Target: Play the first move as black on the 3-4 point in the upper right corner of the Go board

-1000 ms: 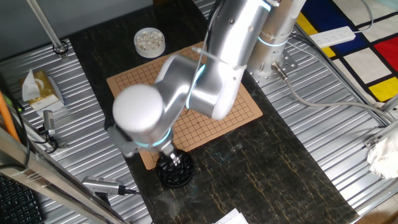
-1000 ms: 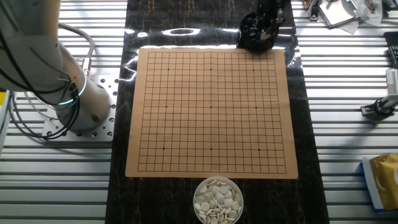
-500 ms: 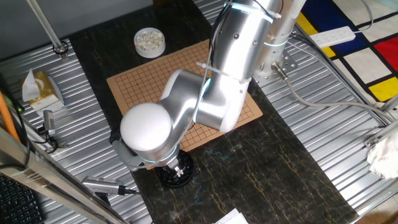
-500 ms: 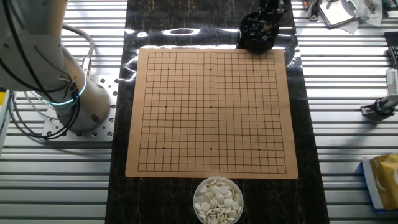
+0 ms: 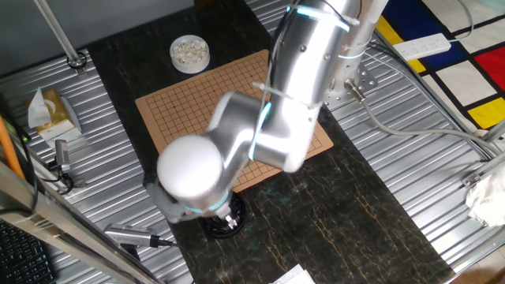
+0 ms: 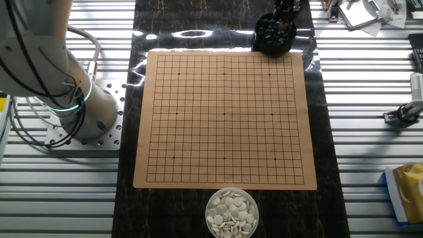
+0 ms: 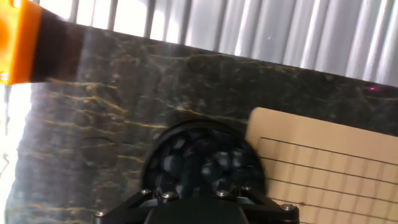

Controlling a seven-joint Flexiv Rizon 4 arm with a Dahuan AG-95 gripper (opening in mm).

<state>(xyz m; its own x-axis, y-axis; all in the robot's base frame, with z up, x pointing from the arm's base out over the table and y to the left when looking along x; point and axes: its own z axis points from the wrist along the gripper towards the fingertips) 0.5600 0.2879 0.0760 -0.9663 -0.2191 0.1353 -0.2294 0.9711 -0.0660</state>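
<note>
Black stones (image 7: 202, 163) heaped in a round bowl (image 7: 155, 155) just ahead of the jaws; wooden board (image 7: 329, 155) beside. Jaws hidden: spread or pressed, cannot tell.

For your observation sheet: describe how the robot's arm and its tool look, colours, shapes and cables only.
The arm is made of thick, rounded silver-grey links with a smooth domed cap at one joint. Glowing cyan rings mark the joints. Thin cables run along its links. The tool is black, with small silver screws on its body.
</note>
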